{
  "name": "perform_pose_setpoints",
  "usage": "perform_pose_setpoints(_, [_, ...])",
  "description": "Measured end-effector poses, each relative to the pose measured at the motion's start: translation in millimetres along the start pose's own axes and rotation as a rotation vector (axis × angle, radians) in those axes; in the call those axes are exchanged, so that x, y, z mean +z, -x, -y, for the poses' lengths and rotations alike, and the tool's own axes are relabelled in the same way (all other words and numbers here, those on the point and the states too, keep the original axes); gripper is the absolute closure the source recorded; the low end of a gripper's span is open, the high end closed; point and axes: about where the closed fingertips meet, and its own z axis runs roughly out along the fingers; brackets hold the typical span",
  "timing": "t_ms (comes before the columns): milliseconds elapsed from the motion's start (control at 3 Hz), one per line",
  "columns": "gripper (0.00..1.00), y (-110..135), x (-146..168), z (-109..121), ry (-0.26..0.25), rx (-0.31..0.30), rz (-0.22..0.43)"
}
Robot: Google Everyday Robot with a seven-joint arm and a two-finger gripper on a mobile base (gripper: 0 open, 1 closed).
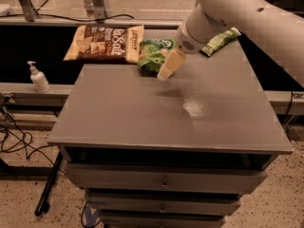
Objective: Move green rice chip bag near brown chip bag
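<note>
Open beside crinkly green rice chip bag (151, 56), end effector (160, 70) hangs over table (142, 120).
</note>
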Motion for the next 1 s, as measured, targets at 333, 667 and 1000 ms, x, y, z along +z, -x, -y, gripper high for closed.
perform_pose_setpoints(333, [0.00,-30.7,-53.7,-1.1,-0.031,0.008,0.033])
perform_pose_setpoints(667, [0.00,-72.9,-123.0,2.8,-0.061,-0.003,0.085])
perform_pose_setpoints(1000, [0.00,-72.8,-122.9,2.8,-0.061,-0.003,0.085])
